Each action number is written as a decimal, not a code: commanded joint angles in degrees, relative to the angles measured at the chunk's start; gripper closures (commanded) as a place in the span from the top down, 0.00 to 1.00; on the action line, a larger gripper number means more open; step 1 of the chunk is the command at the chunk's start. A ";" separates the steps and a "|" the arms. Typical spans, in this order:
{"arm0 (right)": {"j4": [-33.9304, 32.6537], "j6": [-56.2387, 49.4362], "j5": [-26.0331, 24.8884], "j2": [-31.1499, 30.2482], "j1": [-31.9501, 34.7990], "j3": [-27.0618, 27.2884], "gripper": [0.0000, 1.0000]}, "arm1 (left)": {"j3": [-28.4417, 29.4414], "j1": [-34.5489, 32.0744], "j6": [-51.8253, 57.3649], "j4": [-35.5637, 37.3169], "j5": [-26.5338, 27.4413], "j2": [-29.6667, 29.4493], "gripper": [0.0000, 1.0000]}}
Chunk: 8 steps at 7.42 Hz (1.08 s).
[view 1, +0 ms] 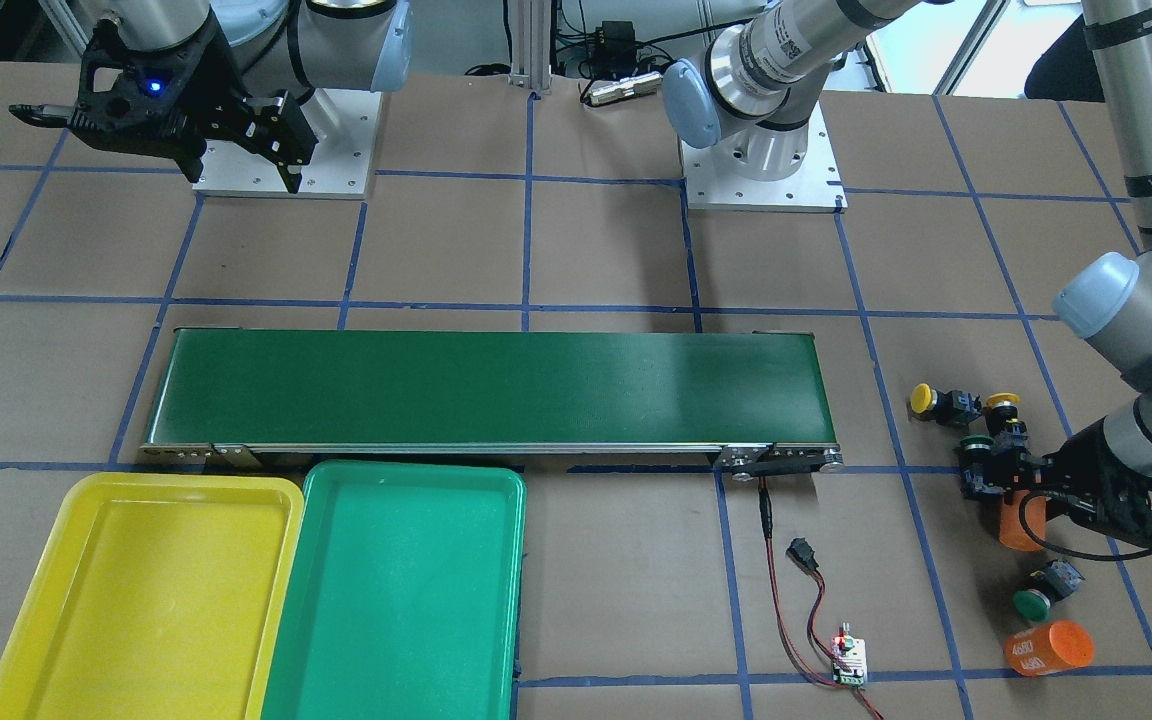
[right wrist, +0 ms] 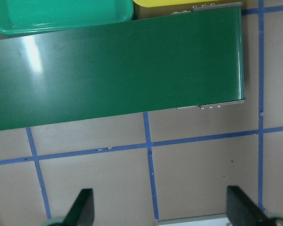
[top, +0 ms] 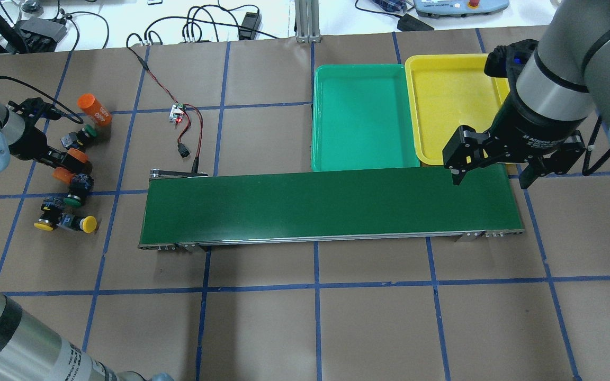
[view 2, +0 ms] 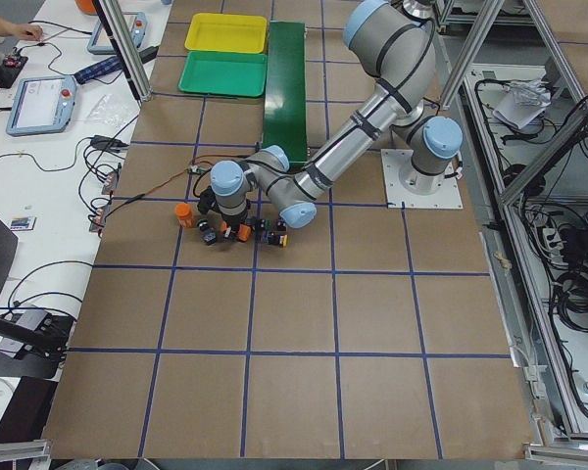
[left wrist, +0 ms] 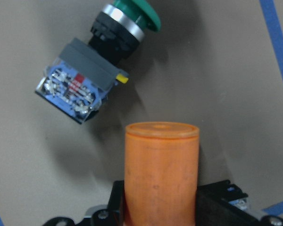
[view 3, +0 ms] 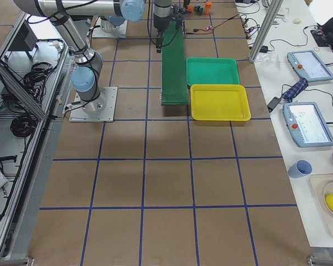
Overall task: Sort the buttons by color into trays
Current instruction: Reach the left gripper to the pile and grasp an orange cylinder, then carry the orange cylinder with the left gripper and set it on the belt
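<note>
The left gripper (view 1: 1014, 492) is low at the worktop (view 1: 596, 250)'s left end, among the loose parts. Its jaws are closed on an orange cylinder (left wrist: 161, 174) lying on its side, with a black finger against each side in the left wrist view.

All four buttons lie on the worktop near it, none in a tray. One green button (left wrist: 104, 61) lies tilted just past the held cylinder, with its cap pointing away from the gripper and its blue switch body toward it. Beyond that, toward the robot's side, two yellow buttons (top: 44, 226) (top: 89, 224) lie close together with their bodies between the caps. The other green button (top: 90, 130) lies on the far side of the gripper. A second orange cylinder (top: 95, 108) stands upright just beside it. The held cylinder lies between the gripper and the nearest green button.

The conveyor (view 1: 486, 385) runs across the middle of the worktop, between the button cluster and the trays. A small circuit board (view 1: 848, 660) with red and black wires lies near its left end.

The yellow tray (view 1: 156, 600) and the green tray (view 1: 396, 600) sit side by side, touching, against the conveyor's far edge at its right end. The green one is nearer the buttons.

The right gripper (top: 490, 180) hangs above the conveyor's right end, beside the yellow tray. Its jaws are wide apart and hold nothing.
</note>
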 commanded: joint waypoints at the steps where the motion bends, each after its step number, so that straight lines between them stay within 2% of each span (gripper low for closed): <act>1: -0.16 0.00 0.03 -0.23 0.00 0.11 1.00 | -0.15 -0.81 -0.42 -1.29 -0.45 2.83 0.00; 2: -0.17 0.61 0.38 -0.23 0.09 0.28 1.00 | -1.19 -1.42 0.18 -2.00 -0.54 5.20 0.00; 3: 0.18 0.70 0.13 -0.31 0.00 0.20 1.00 | -1.99 -5.34 3.15 -4.27 -0.46 8.36 0.00; 5: -0.43 0.88 1.00 -0.23 0.09 -0.16 1.00 | -5.14 -12.90 17.24 -10.31 -0.37 14.69 0.00; 7: 0.18 0.96 0.13 -0.23 0.09 -0.33 1.00 | -13.30 -20.29 28.06 -9.57 0.16 20.58 0.00; 8: 0.19 0.97 0.04 -1.10 0.09 -1.11 1.00 | -14.72 -22.50 34.66 -7.91 0.68 21.65 0.00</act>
